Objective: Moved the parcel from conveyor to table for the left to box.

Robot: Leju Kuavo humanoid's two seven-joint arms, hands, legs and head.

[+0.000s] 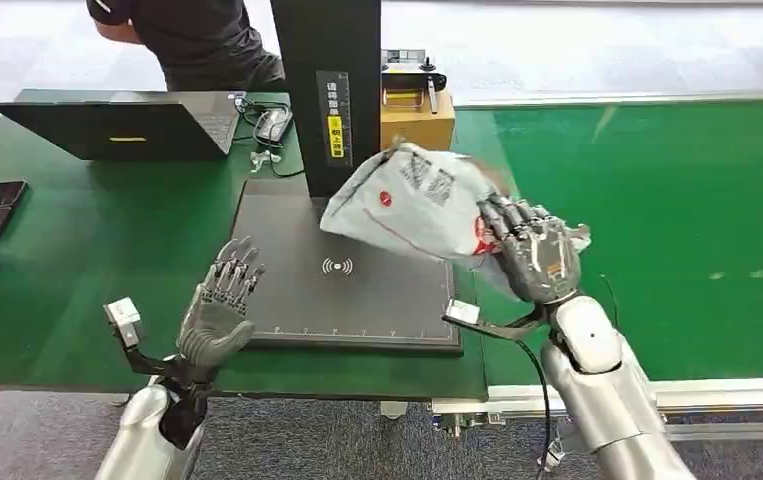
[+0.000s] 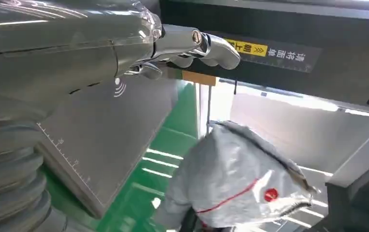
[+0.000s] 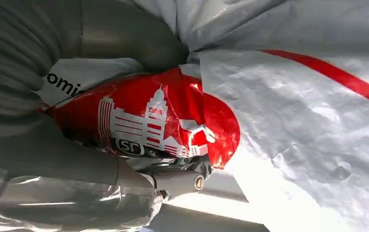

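Note:
A grey plastic parcel (image 1: 412, 200) with red print and a label hangs above the right back part of the black scanning pad (image 1: 307, 290). My right hand (image 1: 532, 250) grips the parcel's right end, fingers wrapped into the crumpled bag (image 3: 293, 116). My left hand (image 1: 219, 310) hovers at the pad's left front edge, fingers spread and holding nothing. From the left wrist, the parcel (image 2: 240, 179) floats beyond the pad (image 2: 105, 140), apart from my left hand (image 2: 76, 53).
A black post (image 1: 329, 90) stands at the pad's back edge, right behind the parcel. A laptop (image 1: 117, 125) and a person (image 1: 187, 35) are at the back left. The green conveyor belt (image 1: 677, 220) runs on the right. A cardboard box (image 1: 417, 115) sits behind the post.

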